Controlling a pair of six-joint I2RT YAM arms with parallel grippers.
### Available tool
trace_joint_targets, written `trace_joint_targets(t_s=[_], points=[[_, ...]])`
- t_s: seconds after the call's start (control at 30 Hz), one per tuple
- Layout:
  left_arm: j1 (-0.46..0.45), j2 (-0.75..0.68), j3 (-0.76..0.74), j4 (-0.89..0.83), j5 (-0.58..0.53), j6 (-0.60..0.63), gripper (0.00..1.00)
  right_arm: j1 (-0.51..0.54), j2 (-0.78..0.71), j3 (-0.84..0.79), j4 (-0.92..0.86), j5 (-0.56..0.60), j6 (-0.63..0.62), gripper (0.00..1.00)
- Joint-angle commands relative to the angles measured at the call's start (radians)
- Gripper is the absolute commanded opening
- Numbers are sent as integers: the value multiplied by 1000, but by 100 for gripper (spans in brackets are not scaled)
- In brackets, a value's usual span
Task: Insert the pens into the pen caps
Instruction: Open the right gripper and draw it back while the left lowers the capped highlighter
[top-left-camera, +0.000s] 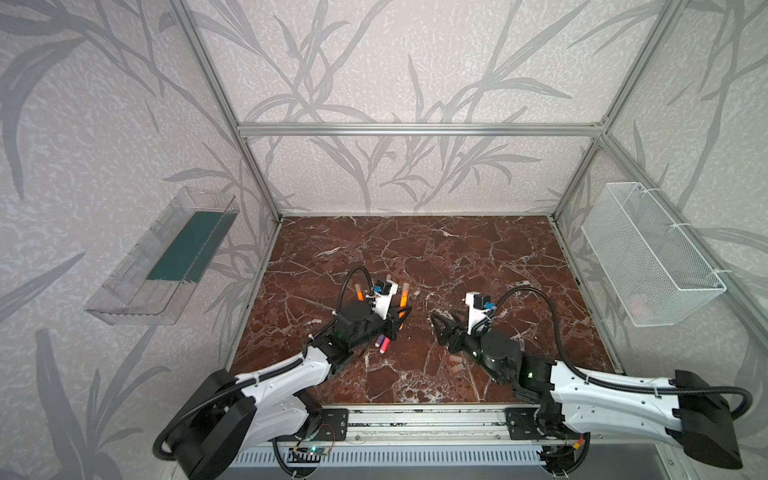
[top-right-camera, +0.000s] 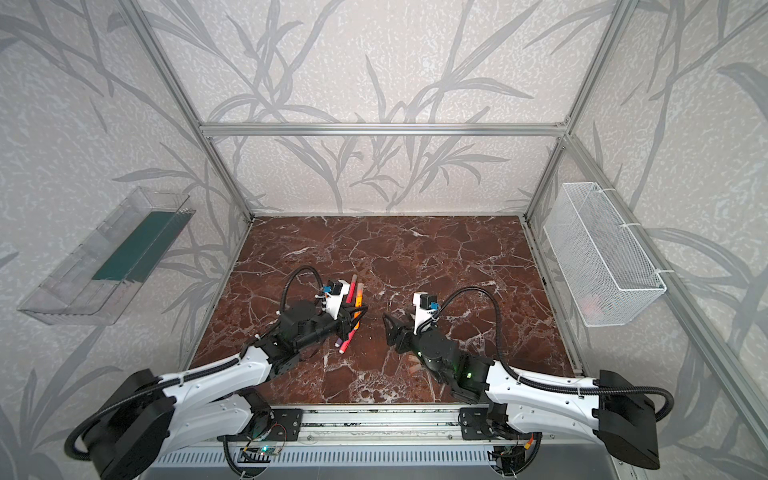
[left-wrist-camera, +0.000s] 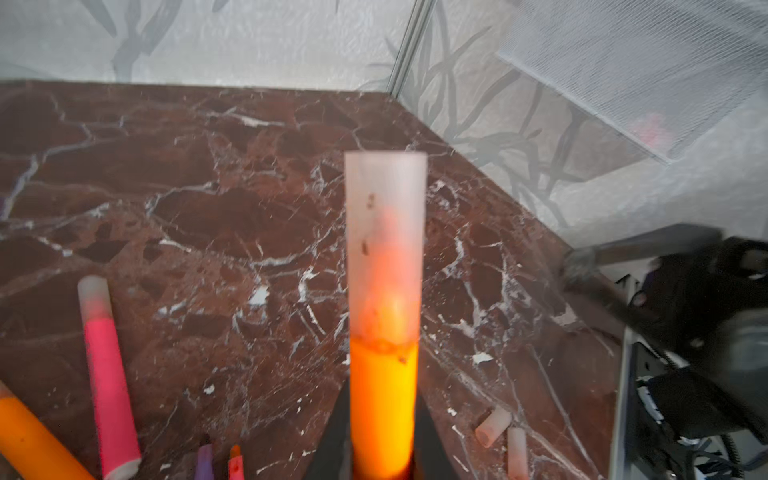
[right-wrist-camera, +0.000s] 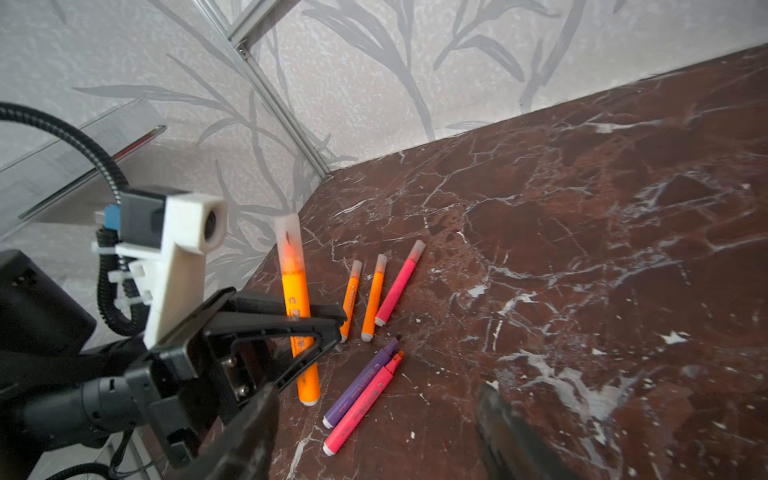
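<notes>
My left gripper (left-wrist-camera: 382, 457) is shut on an orange pen (left-wrist-camera: 382, 395), held upright, with a translucent pen cap (left-wrist-camera: 384, 232) seated on its tip. My right gripper (top-left-camera: 438, 328) stands open and empty just right of it, jaws wide apart in the right wrist view. On the table by the left gripper (right-wrist-camera: 316, 324) lie two capped orange pens (right-wrist-camera: 374, 295), a capped red-pink pen (right-wrist-camera: 399, 286), and side by side an uncapped purple pen (right-wrist-camera: 361, 382) and an uncapped red-pink pen (right-wrist-camera: 353, 415). Two loose pen caps (left-wrist-camera: 492, 426) lie under the right arm.
The brown marble table (top-left-camera: 415, 249) is walled on three sides by metal framing. A clear plastic tray (top-left-camera: 166, 257) hangs on the left wall. A white mesh basket (top-left-camera: 648, 257) holding something pink hangs on the right wall.
</notes>
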Motion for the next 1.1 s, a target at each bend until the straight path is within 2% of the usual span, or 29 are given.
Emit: trace_joint_targets(t_s=[0.0, 0.2, 0.33, 0.47, 0.57, 0.67, 0.77, 1.07], points=[[-6, 107, 26, 65, -36, -35, 0, -72, -75, 26, -220, -10, -15, 77], [-8, 278, 144, -92, -99, -51, 0, -279, -198, 39, -405, -36, -87, 80], [-7, 367, 236, -205, -124, -47, 0, -374, -255, 1, -433, -44, -111, 83], [-7, 445, 354, -386, -173, -36, 0, -492, -292, -12, -462, -131, -130, 84], [-5, 474, 389, -419, -232, -31, 0, -563, -293, -5, -496, -187, -151, 84], [-4, 497, 420, -425, -269, -17, 0, -610, -286, -5, -506, -225, -169, 85], [-2, 543, 519, -544, -276, -6, 0, -644, -264, 7, -516, -231, -186, 85], [-1, 695, 685, -663, -266, 8, 0, -727, -188, -45, -445, -195, -213, 85]])
